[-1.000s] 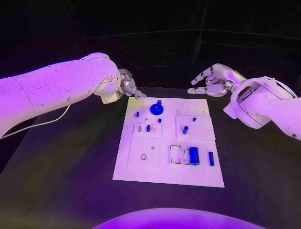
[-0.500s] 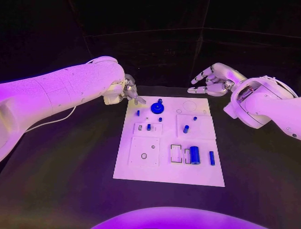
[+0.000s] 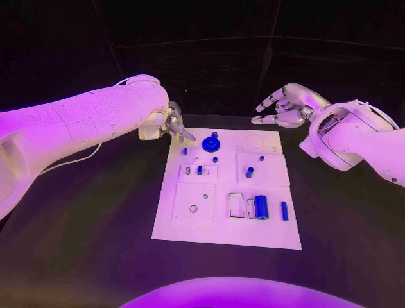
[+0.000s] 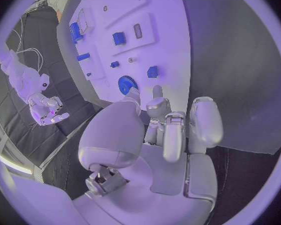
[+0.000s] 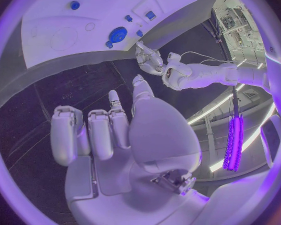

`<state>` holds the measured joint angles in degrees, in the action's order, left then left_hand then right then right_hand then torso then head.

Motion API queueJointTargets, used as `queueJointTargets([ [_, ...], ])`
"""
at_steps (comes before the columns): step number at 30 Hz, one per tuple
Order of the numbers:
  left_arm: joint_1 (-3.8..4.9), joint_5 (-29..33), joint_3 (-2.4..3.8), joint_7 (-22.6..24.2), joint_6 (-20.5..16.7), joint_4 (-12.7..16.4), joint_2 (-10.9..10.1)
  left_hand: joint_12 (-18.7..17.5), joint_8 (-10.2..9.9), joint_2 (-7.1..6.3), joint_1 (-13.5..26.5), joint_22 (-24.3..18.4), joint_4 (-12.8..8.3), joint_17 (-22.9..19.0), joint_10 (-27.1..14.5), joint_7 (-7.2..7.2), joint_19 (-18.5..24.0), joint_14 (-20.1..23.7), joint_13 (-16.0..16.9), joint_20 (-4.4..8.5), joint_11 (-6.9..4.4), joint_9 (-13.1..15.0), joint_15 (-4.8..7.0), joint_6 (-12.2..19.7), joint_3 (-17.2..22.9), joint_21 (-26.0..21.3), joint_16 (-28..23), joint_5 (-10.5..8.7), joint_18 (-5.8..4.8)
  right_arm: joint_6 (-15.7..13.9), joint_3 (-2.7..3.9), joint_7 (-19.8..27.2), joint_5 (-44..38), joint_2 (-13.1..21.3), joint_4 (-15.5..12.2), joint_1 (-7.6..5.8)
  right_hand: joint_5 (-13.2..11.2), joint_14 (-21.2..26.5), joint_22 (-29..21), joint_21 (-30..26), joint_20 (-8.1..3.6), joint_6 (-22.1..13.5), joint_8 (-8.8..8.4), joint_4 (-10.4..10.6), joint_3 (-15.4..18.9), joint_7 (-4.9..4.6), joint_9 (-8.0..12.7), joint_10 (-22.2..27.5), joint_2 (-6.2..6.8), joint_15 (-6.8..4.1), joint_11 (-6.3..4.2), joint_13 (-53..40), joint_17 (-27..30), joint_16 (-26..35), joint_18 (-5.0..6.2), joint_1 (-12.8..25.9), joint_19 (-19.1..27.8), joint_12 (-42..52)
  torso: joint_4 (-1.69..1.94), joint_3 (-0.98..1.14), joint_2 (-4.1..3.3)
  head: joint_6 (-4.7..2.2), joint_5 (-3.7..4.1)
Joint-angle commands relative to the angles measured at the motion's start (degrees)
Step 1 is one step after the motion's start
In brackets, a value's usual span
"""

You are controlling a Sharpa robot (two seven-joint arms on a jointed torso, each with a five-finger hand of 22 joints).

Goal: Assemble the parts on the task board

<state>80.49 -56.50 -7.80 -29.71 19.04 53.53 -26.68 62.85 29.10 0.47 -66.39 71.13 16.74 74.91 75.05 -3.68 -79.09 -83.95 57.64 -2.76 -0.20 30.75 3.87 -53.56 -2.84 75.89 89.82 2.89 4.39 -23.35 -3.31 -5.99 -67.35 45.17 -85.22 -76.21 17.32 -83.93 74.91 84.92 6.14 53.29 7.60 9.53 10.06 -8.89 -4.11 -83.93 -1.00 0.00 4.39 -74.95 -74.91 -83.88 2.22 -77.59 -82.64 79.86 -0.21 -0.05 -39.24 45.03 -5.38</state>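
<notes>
The left robot hand [image 3: 172, 124] is hovering empty, fingers loosely apart, by the board's [image 3: 198, 228] far corner near the blue gear [image 3: 210, 145]. The right robot hand [image 3: 284, 108] is hanging open too. The gear is looking small, stiff and light (probably slippery), best pinched by its rim.

A black table [image 3: 82, 224] fills the frame's lower half, a white task board [image 3: 269, 239] lying flat at its centre.

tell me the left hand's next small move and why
Probably ease the left hand down onto the small blue block left of the gear. It hovers at the board's far left corner, holding nothing, with the block just ahead of its fingertips in the left wrist view.
</notes>
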Motion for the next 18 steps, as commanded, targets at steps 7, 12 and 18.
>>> queueJointTargets([
  [7,-0.23,-0.81,-0.06,-1.28,3.78,-1.43,0.86,-0.24,0.24,0.16,0.43,-0.03,-0.07,15.09,-0.06,-0.03,-0.43,-6.05,-0.09,0.1,-0.22,0.03,-0.09,-0.28,-0.39,-0.04,0.18,0.1,0.31,-0.2,0.04,0.35,0.07,-0.1,-0.06,-0.12,0.67,-3.6,4.75,-0.24,-0.04,-0.21,0.31,0.12,0.43,0.03,0.09,0.06,-0.21,-0.29,-0.48,-6.31,-3.64,0.18,0.35,-0.64,0.28,-0.37,-0.04,0.02,0.01,-0.02,-0.28],
  [12,-0.76,-0.8,-0.25,-0.96,4.11,-1.99,1.27,-0.23,0.25,0.17,0.42,-0.05,-0.08,15.09,-0.06,-0.03,-0.42,-6.05,-0.09,0.11,-0.22,0.03,-0.09,-0.29,-0.4,-0.06,0.18,0.1,0.32,-0.21,0.04,0.38,0.07,-0.15,-0.05,-0.12,0.67,-3.6,4.75,-0.24,-0.04,-0.21,0.31,0.12,0.43,0.03,0.09,0.06,-0.21,-0.29,-0.48,-6.31,-3.64,0.18,0.35,-0.64,0.28,-0.37,-0.08,0.04,-0.01,0.07,-0.24],
  [18,-1.29,-0.8,-0.31,-0.52,4.07,-2.27,1.64,-0.15,0.29,0.24,0.37,0.02,-0.14,15.09,-0.02,0.0,-0.45,-6.05,0.0,0.11,-0.23,0.05,-0.08,-0.33,-0.46,-0.02,0.18,0.1,0.3,-0.24,0.04,0.41,0.07,-0.23,0.0,-0.11,0.67,-3.6,4.75,-0.24,-0.04,-0.21,0.31,0.12,0.43,0.03,0.09,0.06,-0.21,-0.29,-0.48,-6.31,-3.64,0.18,0.35,-0.64,0.28,-0.37,-0.06,0.05,-0.01,0.15,-0.18],
])
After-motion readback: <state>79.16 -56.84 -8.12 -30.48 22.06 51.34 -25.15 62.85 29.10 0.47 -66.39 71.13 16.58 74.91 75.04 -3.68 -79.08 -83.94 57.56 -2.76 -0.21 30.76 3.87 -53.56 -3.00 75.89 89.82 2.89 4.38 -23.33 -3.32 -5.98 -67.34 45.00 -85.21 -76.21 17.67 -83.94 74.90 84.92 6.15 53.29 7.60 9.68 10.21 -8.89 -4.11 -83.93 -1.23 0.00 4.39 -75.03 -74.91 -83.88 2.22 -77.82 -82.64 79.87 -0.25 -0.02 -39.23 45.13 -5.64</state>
